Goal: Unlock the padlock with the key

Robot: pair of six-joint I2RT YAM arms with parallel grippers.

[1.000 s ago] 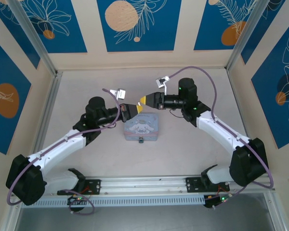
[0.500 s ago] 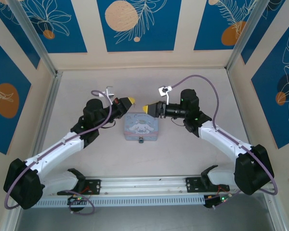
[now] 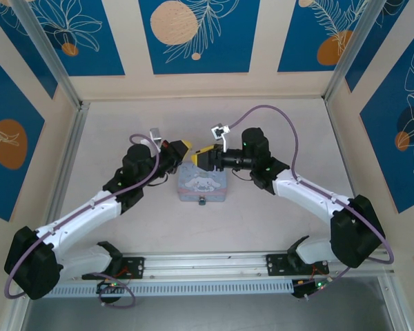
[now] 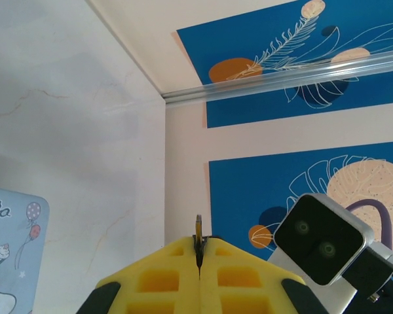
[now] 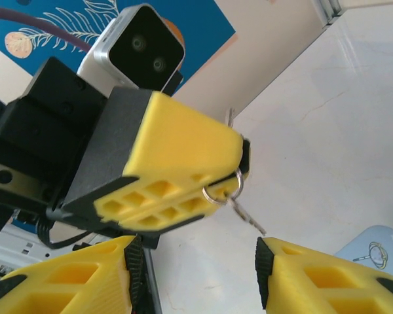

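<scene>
The key (image 4: 198, 226) is pinched between the 2 pressed-together fingers of the left hand (image 4: 198, 247), with a ring (image 5: 223, 190) hung below it, while the right hand (image 5: 196, 278) is held spread just beside it, over the far edge of the tin (image 3: 202, 181), at whose near edge the padlock (image 3: 202, 201) is seen.

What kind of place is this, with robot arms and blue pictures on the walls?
Probably a robot test booth, not a home: a table boxed in by blue leaf-print panels, metal frame posts, and a left arm and right arm bolted to a rail at its edge.
</scene>
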